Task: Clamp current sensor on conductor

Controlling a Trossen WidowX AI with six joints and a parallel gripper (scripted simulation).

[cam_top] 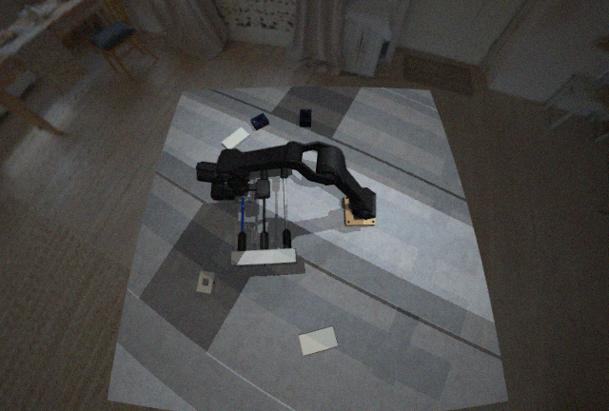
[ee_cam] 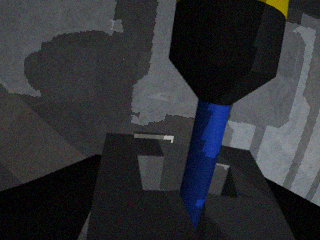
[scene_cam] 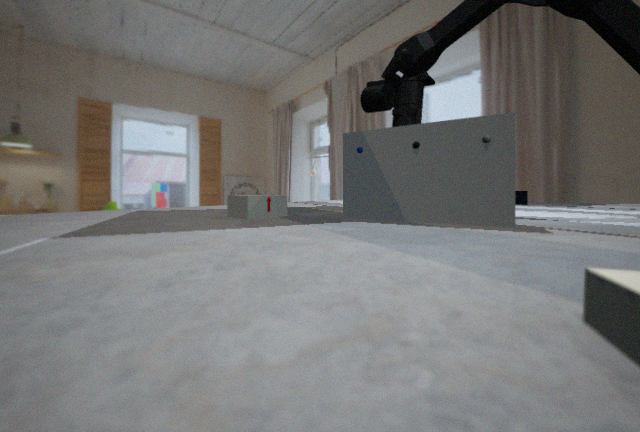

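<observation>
The grey split-core sensor (ee_cam: 130, 212) is around the blue conductor (ee_cam: 207, 135) (cam_top: 242, 217). My gripper (ee_cam: 176, 173) (cam_top: 243, 190) is shut on it, with one black finger against each side. Light inner faces show on both sides of the conductor; whether the sensor is latched cannot be told. Its arrow is not visible. Above it in the wrist view, the conductor enters a black sleeve (ee_cam: 225, 50) with a yellow marker (ee_cam: 277, 6) at the top edge; no lettering shows. In the exterior view the fingers are hidden behind the grey panel (scene_cam: 439, 179) (cam_top: 264, 257).
A black conductor (cam_top: 264, 214) and a pale one (cam_top: 284, 200) run beside the blue one. A pale block with a red arrow (scene_cam: 253, 206) (cam_top: 200, 288) stands left of the panel. Cream blocks (cam_top: 235, 138) (cam_top: 317, 341) and dark blue blocks (cam_top: 259, 121) (cam_top: 305, 118) lie around the rack.
</observation>
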